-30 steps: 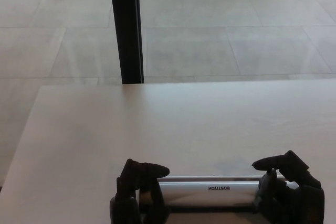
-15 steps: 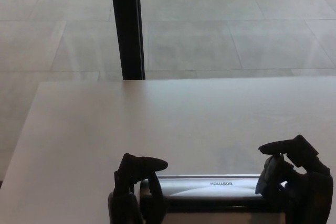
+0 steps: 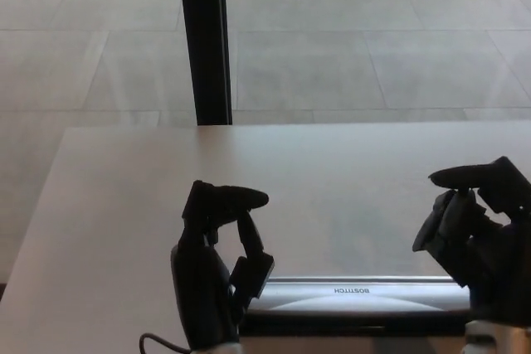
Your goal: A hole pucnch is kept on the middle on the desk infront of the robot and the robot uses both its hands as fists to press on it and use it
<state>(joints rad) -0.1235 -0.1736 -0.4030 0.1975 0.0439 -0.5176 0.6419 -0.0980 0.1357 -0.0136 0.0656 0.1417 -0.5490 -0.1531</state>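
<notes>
A long silver hole punch [image 3: 357, 300] with black lettering lies across the near edge of the pale desk [image 3: 290, 180], at the bottom of the head view. My left hand [image 3: 217, 267] hovers above its left end, fingers curled into a fist and holding nothing. My right hand [image 3: 481, 238] is raised higher over the right end, also curled into a fist and empty. Both hands hide the ends of the punch.
A black vertical post [image 3: 205, 39] stands behind the desk's far edge. Beyond it lies a tiled floor [image 3: 373, 39]. The desk's left edge runs diagonally at the picture's left.
Both fists have lifted off the hole punch, the right one higher. The camera has hardly moved, so the punch sits at about the same height in the picture.
</notes>
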